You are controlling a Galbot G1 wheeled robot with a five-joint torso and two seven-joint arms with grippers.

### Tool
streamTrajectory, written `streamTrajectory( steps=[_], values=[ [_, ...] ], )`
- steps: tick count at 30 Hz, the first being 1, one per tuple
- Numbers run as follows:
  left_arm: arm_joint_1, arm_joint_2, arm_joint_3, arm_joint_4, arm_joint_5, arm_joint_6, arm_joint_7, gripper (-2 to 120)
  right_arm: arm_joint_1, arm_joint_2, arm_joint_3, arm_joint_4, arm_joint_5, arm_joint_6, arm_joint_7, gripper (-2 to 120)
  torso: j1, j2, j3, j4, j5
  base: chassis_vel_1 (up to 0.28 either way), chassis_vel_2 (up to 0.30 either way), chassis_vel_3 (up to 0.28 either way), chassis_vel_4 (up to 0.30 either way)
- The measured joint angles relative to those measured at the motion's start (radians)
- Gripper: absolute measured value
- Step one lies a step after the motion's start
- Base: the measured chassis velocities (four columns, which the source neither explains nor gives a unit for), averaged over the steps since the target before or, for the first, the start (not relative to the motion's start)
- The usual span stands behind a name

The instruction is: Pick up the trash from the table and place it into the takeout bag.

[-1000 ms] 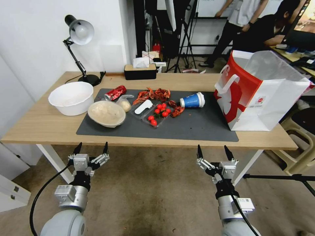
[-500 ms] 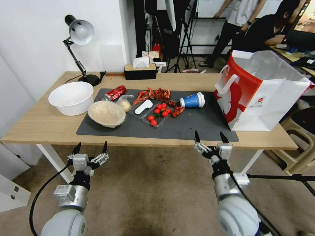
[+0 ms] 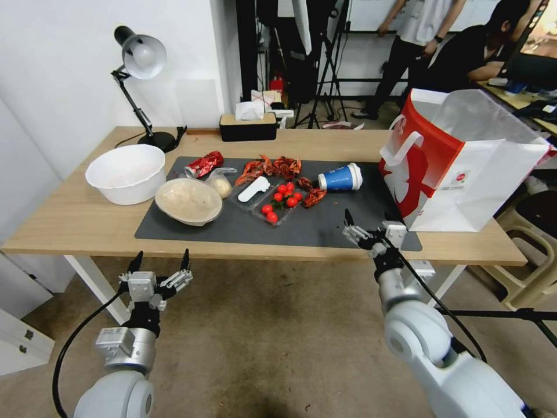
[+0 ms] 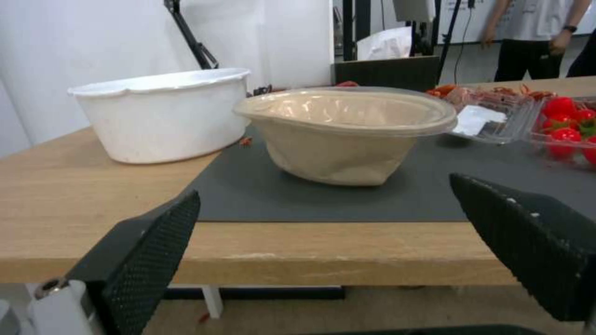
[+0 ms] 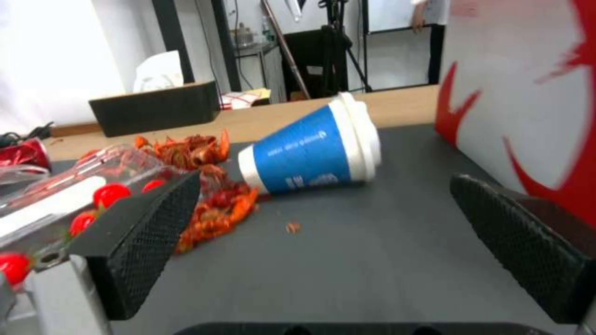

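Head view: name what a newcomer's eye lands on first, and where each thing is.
The takeout bag, white and red, stands tall at the table's right end. On the dark mat, a blue paper cup lies on its side beside red shells and tomatoes. The open right gripper reaches over the mat's front edge toward it; the left gripper hangs open in front of the table.

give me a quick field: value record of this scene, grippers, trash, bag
right gripper: open, over the mat's near edge, facing the blue cup
left gripper: open, just short of the table edge, in front of the beige bowl
blue cup: on its side on the mat
red can: on the mat, far side
takeout bag: upright, at the table's right end
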Motion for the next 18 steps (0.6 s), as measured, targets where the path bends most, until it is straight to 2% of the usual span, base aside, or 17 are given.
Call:
streamTrajectory(
  steps=[8,16,18],
  values=[
    [0.005,-0.005,0.0,0.001,0.009,-0.004,0.0,100,0.169,0.029,-0.091,-0.08,0.088,-0.041,0.069,100,0.0,0.0,0.0,0.0001,-0.0001,0.0,0.0,0.0,0.0],
    [0.011,-0.009,0.0,0.006,0.016,-0.015,0.001,100,0.3,0.117,-0.151,-0.173,0.143,-0.067,0.176,100,0.0,0.0,0.0,0.0002,-0.0001,0.0,0.0,0.0,0.0],
    [0.013,-0.009,-0.002,0.007,0.017,-0.018,0.001,100,0.348,0.149,-0.17,-0.211,0.169,-0.078,0.23,100,0.0,0.0,0.0,0.0001,-0.0002,0.0,0.0,0.0,0.0]
  ],
)
